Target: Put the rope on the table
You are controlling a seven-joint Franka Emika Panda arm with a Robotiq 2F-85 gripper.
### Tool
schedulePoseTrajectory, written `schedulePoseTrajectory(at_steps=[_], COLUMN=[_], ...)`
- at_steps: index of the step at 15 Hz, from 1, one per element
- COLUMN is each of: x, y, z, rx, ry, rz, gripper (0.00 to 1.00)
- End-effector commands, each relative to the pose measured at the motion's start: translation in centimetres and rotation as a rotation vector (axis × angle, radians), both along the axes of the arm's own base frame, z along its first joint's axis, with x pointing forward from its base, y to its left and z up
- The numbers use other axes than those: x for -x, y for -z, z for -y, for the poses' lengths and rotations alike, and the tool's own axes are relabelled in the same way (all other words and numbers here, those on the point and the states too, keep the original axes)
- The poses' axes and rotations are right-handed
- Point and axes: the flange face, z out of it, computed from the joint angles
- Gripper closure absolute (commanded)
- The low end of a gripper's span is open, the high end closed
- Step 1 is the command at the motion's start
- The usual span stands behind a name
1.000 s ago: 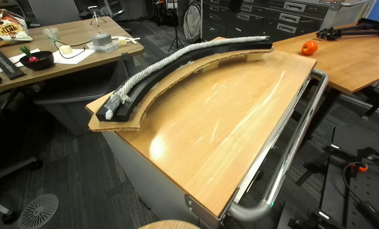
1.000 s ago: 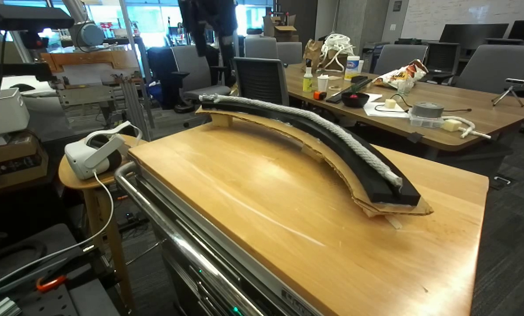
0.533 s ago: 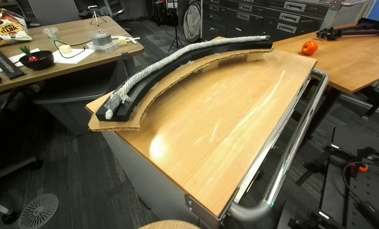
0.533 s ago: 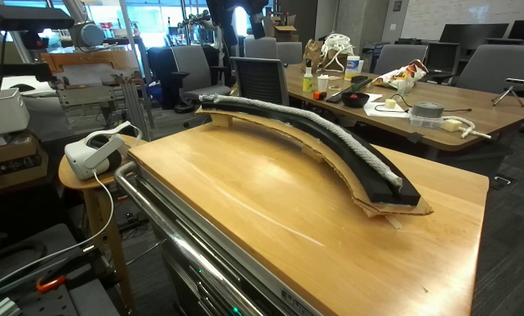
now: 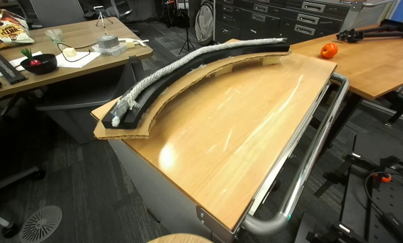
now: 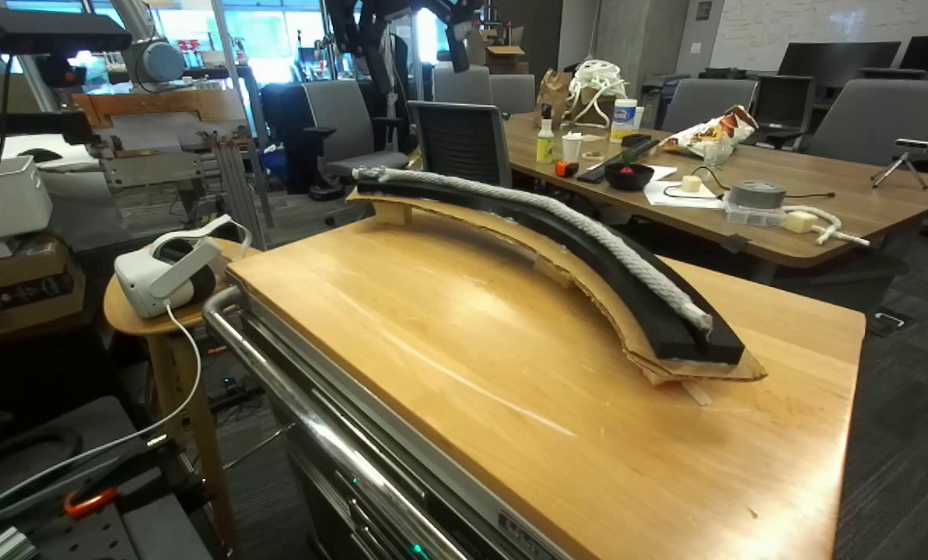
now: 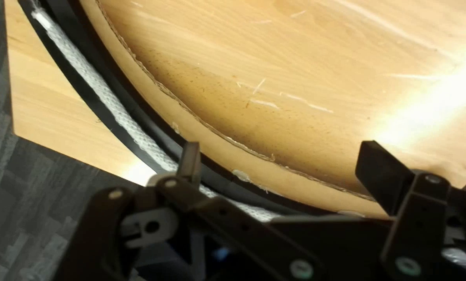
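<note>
The rope (image 5: 164, 70), thick and grey-white, lies along a curved black strip in both exterior views (image 6: 561, 208). The strip rests on a curved cardboard ledge on the light wooden table (image 5: 248, 118), also seen in an exterior view (image 6: 464, 327). My gripper (image 6: 426, 74) hangs at the top edge of that view, with its fingers spread and nothing between them. In the wrist view my gripper (image 7: 279, 146) is open above the ledge. The rope (image 7: 113, 105) passes behind its left finger, and its further part is hidden by the gripper. The table (image 7: 279, 58) fills the upper part.
The black strip (image 6: 646, 307) and cardboard ledge (image 6: 615, 327) stand raised along the far side. A metal rail (image 5: 309, 158) runs along one table edge. A cluttered desk (image 6: 868, 187) stands behind. A headset (image 6: 160, 272) sits on a stool. An orange-red fruit (image 5: 329, 50) lies on another table.
In an exterior view my gripper has moved and turned at the top edge, so both spread fingers show now. The rope, strip and ledge have not moved.
</note>
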Motion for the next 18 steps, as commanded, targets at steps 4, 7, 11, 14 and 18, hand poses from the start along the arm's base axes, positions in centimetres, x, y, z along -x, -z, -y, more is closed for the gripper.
schedulePoseTrajectory(at_steps=[4,7,11,14,18], x=[0.3,-0.2,-1.7,-1.3,-1.4], y=[0.3,0.7,1.4,2.3,3.2], z=[-0.6,-0.5,4.2,11.9,20.9], rx=[-0.039,-0.021,-0.179,-0.265,-0.297], ry=[-0.048,-0.058,0.029,0.206,0.463], rz=[-0.022,-0.052,-0.146,-0.184,-0.145], gripper=[0.0,0.0,0.0,0.0,0.0])
